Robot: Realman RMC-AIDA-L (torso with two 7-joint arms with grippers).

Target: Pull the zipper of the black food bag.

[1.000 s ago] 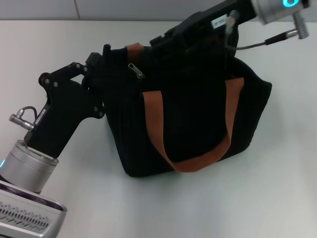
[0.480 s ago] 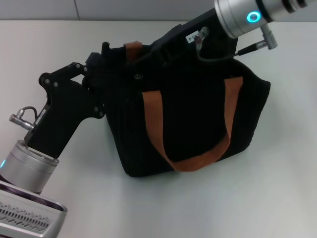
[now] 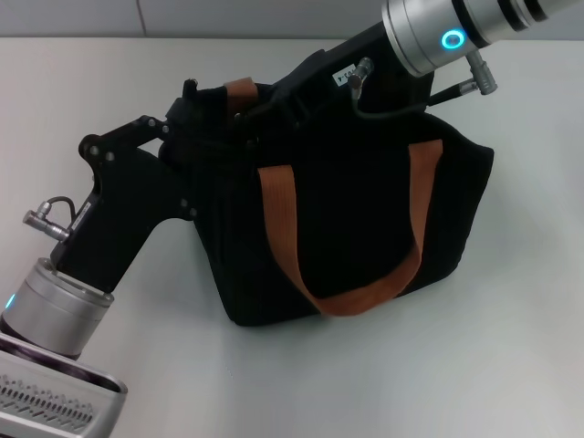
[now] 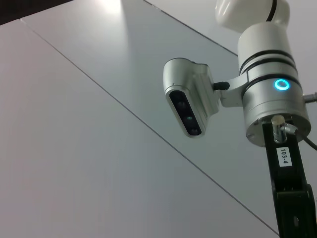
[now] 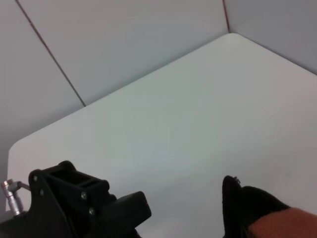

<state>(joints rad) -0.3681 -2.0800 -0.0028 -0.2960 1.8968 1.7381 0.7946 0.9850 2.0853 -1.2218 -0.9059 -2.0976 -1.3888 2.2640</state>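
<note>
Surface: pale surface (image 3: 511, 347) carrying black food bag (image 3: 365, 237), centre.
Left gripper (image 3: 187, 114): pressing bag's end; fingers' state hidden.
Right gripper (image 3: 260, 109): reaching over bag's top; fingers unclear.
Zipper: hidden.
Handling: looking soft, light; pinch tab.

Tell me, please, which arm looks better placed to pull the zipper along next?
Probably the right: the right gripper reaches over the black food bag top, where the zip runs. The left gripper is braced against the bag's left end.
</note>
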